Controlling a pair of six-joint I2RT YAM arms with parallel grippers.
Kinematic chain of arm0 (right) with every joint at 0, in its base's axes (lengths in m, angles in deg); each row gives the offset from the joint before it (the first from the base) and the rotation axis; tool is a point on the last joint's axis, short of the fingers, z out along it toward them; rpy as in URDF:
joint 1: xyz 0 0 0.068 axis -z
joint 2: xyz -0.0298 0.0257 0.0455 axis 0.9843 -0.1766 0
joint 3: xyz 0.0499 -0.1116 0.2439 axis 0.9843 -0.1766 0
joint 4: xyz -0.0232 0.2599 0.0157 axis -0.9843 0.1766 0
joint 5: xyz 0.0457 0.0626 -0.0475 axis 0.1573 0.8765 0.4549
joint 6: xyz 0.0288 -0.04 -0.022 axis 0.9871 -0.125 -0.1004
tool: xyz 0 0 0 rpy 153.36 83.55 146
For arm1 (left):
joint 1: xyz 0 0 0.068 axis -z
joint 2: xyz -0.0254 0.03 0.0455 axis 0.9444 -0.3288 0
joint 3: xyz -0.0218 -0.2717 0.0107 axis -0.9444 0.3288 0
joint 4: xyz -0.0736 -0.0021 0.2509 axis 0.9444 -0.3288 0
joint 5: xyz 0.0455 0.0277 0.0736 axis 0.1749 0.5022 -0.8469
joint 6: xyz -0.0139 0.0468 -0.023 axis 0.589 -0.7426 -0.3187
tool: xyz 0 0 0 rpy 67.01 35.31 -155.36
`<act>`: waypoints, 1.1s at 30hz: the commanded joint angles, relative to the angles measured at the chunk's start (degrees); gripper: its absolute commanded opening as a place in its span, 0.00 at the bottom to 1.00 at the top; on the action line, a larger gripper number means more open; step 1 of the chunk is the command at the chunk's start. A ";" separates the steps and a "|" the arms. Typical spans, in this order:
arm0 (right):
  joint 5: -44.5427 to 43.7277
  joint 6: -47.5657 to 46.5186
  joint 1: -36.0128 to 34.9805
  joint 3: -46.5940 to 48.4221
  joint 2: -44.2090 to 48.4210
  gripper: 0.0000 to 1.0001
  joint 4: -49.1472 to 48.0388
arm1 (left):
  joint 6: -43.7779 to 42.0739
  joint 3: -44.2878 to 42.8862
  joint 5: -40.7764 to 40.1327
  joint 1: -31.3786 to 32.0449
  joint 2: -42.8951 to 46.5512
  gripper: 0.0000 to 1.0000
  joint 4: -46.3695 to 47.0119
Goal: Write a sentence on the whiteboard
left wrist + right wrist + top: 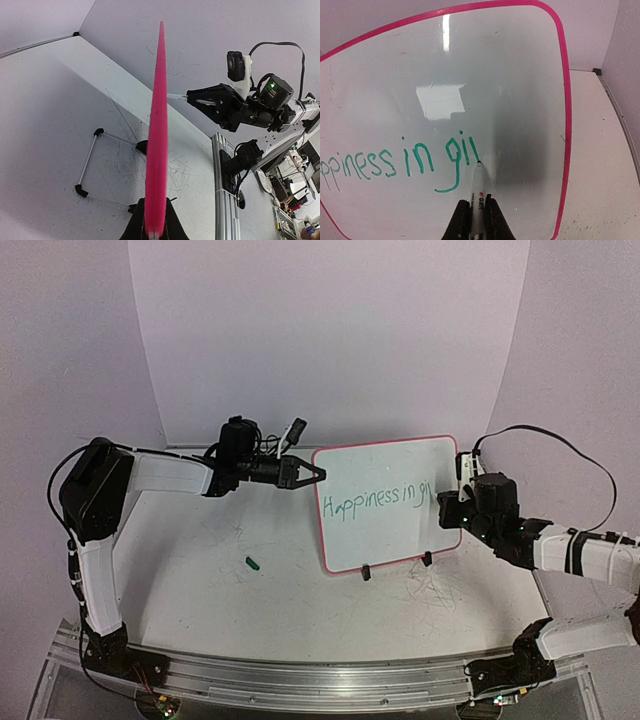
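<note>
The whiteboard point(385, 465) is standing upright near the far edge of the tabletop point(200, 585), right of centre, with the left gripper point(312, 475) pinching its left rim. The right gripper point(477, 212), clenching a marker point(479, 190), is touching the tip to the last stroke of the sentence point(395, 162). Bare board is lying onward along the line, toward the right edge.

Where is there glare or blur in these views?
Right wrist view: ceiling lights glare off the whiteboard above the sentence, with a dark patch right of the marker. Left wrist view: the rim blurs close to the lens. Top view: evenly lit, no glare.
</note>
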 commanded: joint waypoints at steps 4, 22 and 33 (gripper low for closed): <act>-1.76 0.40 0.26 0.18 0.75 0.00 -0.45 | -1.53 0.05 1.69 2.35 1.36 0.00 -2.61; -4.64 -1.46 0.34 4.69 -4.01 0.00 -5.33 | -1.72 0.37 1.56 2.36 1.79 0.00 -2.68; 0.04 -1.07 0.38 2.35 1.61 0.00 -2.47 | -1.81 0.47 1.41 2.40 1.69 0.00 -2.68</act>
